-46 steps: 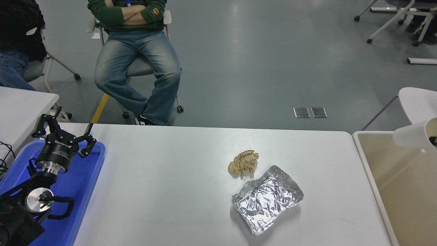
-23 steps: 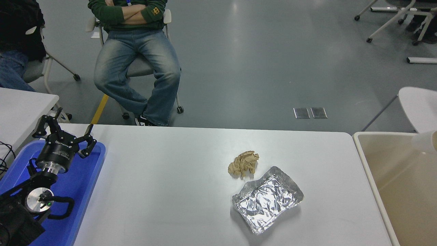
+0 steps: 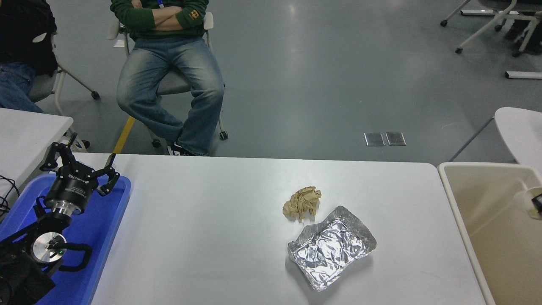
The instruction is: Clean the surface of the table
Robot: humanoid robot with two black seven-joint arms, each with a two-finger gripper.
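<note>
The table surface (image 3: 203, 220) is a wide glossy white top. On it, right of the middle, lie a crumpled brown paper ball (image 3: 302, 202) and, just in front of it, a crinkled foil tray (image 3: 331, 247). My left gripper (image 3: 80, 163) is parked open at the lower left, above a blue tray (image 3: 106, 228). At the right edge only a dark sliver of my right gripper (image 3: 538, 203) shows, against a white cup (image 3: 527, 202) that is over the beige bin (image 3: 459, 220). Whether the gripper is holding the cup is not visible.
A person sits on a wheeled chair (image 3: 169, 76) beyond the table's far edge, and another sits at the top left. A smaller white table (image 3: 25, 131) stands at the left. The beige bin adjoins the table's right end.
The white cup at the right edge has dropped lower into the bin area and shifted right. The left arm, the paper ball and the foil tray have not moved.
</note>
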